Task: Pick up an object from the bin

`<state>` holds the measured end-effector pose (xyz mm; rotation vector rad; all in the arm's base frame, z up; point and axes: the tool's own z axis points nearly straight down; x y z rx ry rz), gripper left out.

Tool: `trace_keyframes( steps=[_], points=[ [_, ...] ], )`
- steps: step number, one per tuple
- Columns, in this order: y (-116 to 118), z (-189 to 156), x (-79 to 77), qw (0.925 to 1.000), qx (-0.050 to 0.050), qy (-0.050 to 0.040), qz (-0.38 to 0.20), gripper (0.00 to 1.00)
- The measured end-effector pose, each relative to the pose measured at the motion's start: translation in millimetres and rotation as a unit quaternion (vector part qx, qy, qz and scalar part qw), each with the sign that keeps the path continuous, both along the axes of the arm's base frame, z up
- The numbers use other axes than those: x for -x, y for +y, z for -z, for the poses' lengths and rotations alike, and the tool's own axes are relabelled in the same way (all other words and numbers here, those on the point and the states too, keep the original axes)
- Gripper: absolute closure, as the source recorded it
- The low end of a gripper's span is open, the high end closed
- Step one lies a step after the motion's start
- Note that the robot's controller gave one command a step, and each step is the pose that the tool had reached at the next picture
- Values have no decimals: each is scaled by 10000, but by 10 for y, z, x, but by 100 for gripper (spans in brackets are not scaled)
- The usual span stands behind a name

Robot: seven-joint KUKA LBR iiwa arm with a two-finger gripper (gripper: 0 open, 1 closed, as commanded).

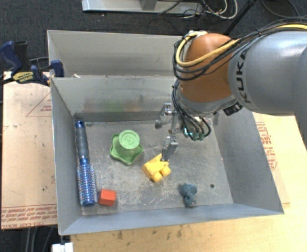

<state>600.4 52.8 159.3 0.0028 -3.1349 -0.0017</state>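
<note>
While the gripper point(169, 147) hangs just above a yellow blocky plastic toy point(156, 169) mid-floor in the scuffed grey metal bin point(216, 156), whether it gapes or pinches cannot be told; cables point(205, 4) cross dark carpet point(17, 14) beyond.

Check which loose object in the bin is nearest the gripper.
The yellow blocky plastic piece, right beside the gripper; the green flower-shaped cup lies farther left.
</note>
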Motion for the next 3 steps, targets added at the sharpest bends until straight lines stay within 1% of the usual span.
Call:
trace_keyframes(
  steps=[1,2,3],
  points=[
    [-197,815,643,9975,-8,-76,-696,0],
    [-194,794,626,9975,-10,-96,-694,100],
    [-260,-938,608,9990,0,-93,-438,100]
  ],
)
